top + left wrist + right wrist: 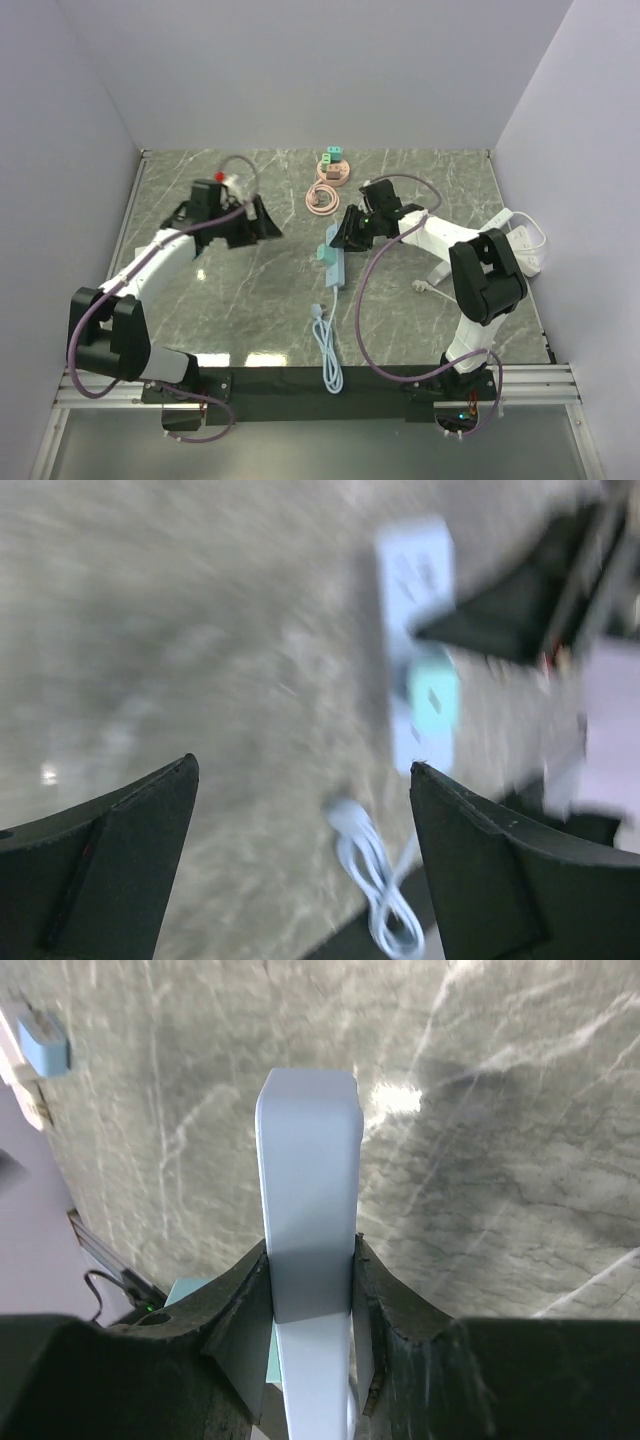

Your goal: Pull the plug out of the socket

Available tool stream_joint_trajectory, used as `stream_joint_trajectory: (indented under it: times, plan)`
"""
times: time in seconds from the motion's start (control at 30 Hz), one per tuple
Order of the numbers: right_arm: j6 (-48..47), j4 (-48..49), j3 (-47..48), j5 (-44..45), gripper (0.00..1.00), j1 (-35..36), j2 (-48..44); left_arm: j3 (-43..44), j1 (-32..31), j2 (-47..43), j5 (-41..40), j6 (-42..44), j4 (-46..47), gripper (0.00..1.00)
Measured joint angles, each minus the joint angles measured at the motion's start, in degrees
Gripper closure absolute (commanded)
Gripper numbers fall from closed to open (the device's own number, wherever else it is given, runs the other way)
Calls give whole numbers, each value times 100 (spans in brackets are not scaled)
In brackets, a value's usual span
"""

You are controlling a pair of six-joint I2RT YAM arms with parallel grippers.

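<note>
Grey marble worktop [420, 190]: my right tool [308, 1270] pinches the white power strip [306, 1160], teal plug [433, 695] on it; left tool [303, 780] spread wide.

- Top view: bright, even, soft overhead light, sharp but for the motion-blurred left gripper; pale glare patch on table [250, 357] nr its near edge; faint soft shadows on the marble.
- L wrist view: heavy motion blur; marble smeared, socket strip [415, 580] & cable [375, 890] fuzzy; dark left fingers [110, 860] at btm corners less so.
- R wrist view: crisp veins; 1 white glare spot beside socket strip [308, 1200]; right fingers [400, 1315] in shadow.
</note>
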Motion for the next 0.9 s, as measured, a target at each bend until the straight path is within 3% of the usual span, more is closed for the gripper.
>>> stream_joint_trajectory:
  times: [0.17,0.53,0.73,0.83,0.9]
  plan:
    - [81,-177,345,85,100,92,4,-210,-968,129,402,-146,339,9]
    - [168,-186,481,42,100,435,4,201,-1744,765,446,-461,905,7]
    - [170,-184,481,42,100,435,4,422,-1961,1104,385,-575,953,30]
    - [166,-199,481,42,100,435,4,487,-2076,1309,297,-592,898,47]
    - [166,-216,481,13,100,433,4,490,-2109,1394,210,-621,872,68]
